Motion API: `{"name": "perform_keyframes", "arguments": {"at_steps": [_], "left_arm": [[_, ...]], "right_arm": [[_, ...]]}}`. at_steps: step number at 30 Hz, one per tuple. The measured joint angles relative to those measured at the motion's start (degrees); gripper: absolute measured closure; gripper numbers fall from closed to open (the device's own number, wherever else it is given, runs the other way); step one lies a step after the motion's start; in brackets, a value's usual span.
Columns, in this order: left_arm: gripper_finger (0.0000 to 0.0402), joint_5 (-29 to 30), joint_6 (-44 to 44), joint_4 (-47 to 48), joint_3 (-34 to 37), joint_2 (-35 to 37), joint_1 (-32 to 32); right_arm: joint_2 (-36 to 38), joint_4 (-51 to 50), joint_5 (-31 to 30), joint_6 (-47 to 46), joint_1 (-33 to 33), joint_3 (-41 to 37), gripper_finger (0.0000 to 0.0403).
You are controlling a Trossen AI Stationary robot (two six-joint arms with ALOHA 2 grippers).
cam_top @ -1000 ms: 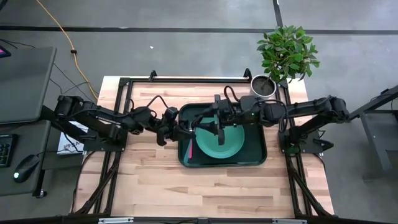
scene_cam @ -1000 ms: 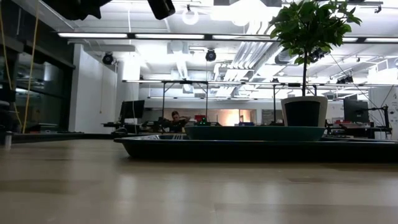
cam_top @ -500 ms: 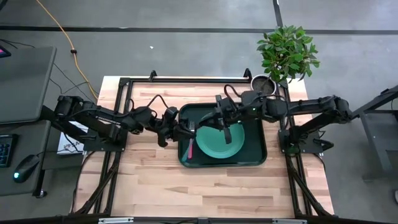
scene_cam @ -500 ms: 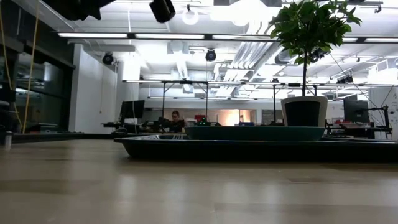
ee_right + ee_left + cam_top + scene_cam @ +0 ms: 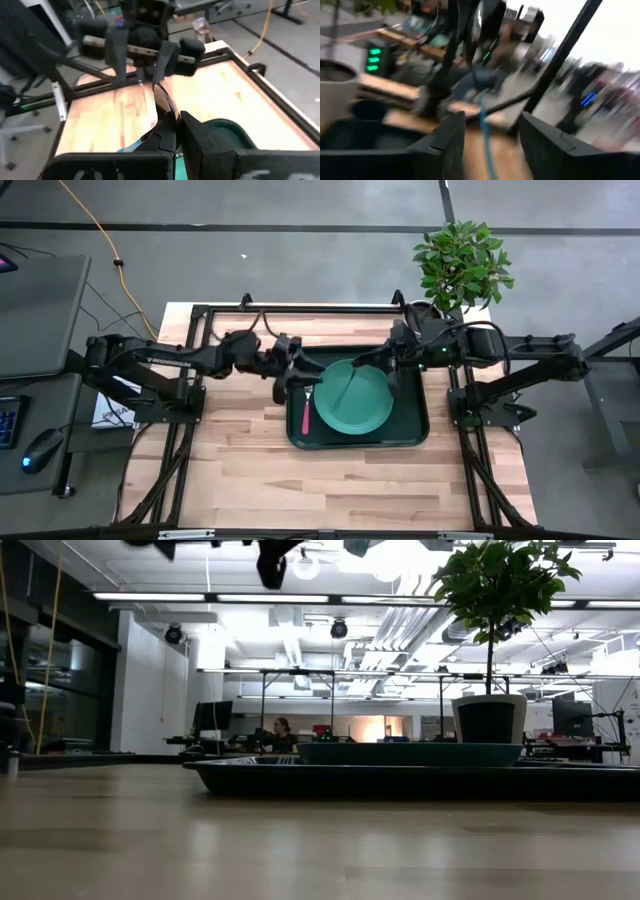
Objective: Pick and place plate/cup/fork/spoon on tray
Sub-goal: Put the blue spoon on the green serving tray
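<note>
My right gripper (image 5: 175,131) hangs over the teal plate (image 5: 352,402) and is shut on the spoon (image 5: 161,99). The spoon's dark shiny bowl sticks out past the fingertips toward my left gripper (image 5: 140,56). My left gripper (image 5: 296,380) stands open above the tray's far left corner, clear of the spoon. The plate lies flat in the dark green tray (image 5: 412,432). The pink-handled fork (image 5: 304,416) lies in the tray, left of the plate. A small dark cup (image 5: 367,110) shows only in the left wrist view, near the white pot. My right gripper pinches the spoon just behind its bowl (image 5: 165,117) between its two fingers. The bowl points on ahead of the fingertips, along the fingers. The spoon is lifted clear above the plate. The rest of the handle hangs down from the fingers.
A white pot with a green plant (image 5: 424,316) stands at the table's far right corner, close behind my right arm. Bare wooden table (image 5: 330,480) lies on the near side of the tray. The dark frame rail (image 5: 300,307) runs along the far edge.
The two grippers met over the plate with the spoon between them. My right gripper has since drawn back toward the table's right and far edges, taking the spoon with it. My left gripper has pulled away toward the far edge without it.
</note>
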State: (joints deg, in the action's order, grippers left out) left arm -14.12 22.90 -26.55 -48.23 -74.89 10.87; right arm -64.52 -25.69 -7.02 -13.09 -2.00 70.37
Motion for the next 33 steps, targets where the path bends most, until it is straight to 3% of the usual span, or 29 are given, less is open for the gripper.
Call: {"name": "perform_keyframes", "arguments": {"at_steps": [2, 5, 7, 15, 24, 29, 33], "left_arm": [[0.022, 2.87, -7.96, 11.03, -5.12, -0.25, -0.56], [0.0203, 12.54, -16.1, 24.6, -12.52, -2.19, -2.14], [0.0193, 16.59, -19.18, 29.43, -15.93, -3.86, -2.85], [0.0172, 11.89, -9.37, 32.02, -19.0, -8.87, -3.3], [0.0174, 11.62, -7.66, 33.19, -18.97, -9.97, -3.38], [0.0222, 8.34, -6.54, 34.39, -18.97, -9.97, -3.65], [0.0319, 8.33, -7.01, 36.22, -18.97, -9.97, -3.86]], "right_arm": [[0.12, 0.22, -1.69, 0.04, -0.02, 0.0, 0.0402], [-0.42, 0.36, -3.52, 0.21, 0.69, 0.0, 0.0402], [-1.18, 0.41, -3.99, 0.27, 1.49, 0.0, 0.0402], [-4.71, 6.6, -3.64, 2.2, 3.72, 0.0, 0.0402], [-4.69, 7.74, 0.03, 2.16, 3.85, 0.0, 0.0403], [-4.69, 7.41, -1.57, 2.83, 3.86, 0.0, 0.0403], [-4.69, 7.18, -1.51, 2.83, 3.83, 0.0, 0.0403]]}}
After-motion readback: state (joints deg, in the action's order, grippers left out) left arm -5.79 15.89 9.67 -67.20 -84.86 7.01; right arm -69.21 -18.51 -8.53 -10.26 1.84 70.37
